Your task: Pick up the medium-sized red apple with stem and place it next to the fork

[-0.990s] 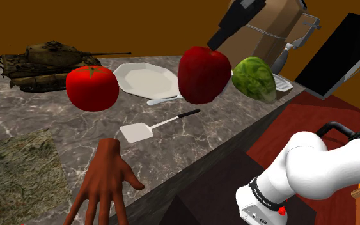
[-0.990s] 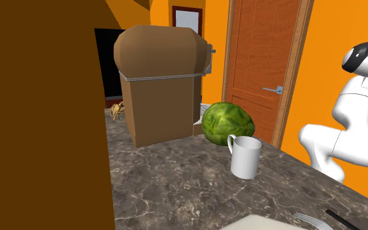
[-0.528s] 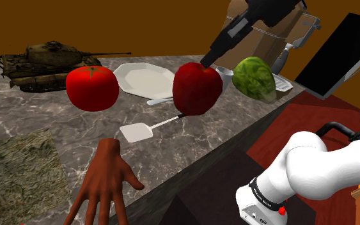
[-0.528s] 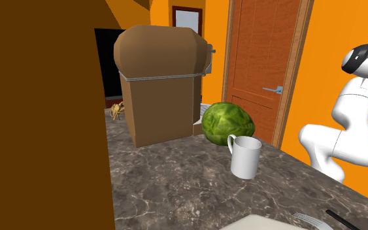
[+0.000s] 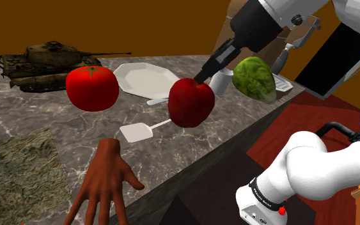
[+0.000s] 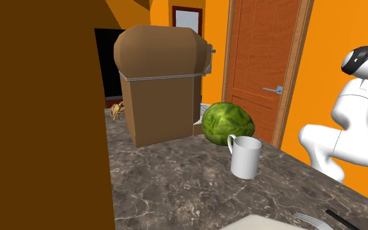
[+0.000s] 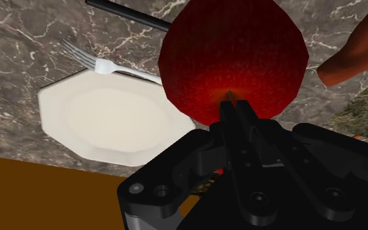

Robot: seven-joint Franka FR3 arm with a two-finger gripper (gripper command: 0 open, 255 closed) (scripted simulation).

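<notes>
A dark red apple hangs just above the marble counter, over the black handle of a white spatula. My gripper comes down on it from the upper right and is shut on its stem. Seen from the wrist, the fingers pinch together at the top of the apple. The fork lies on the counter beside the white plate, close to the apple. The same fork shows partly behind the apple at the plate's near edge.
A big tomato, a model tank, a brown model hand, a white mug, a green cabbage and a brown box stand on the counter. The counter's edge drops off toward the stand.
The gripper has carried the apple down and to the shoulder view's left, from beside the cabbage to just above the spatula handle near the fork.
</notes>
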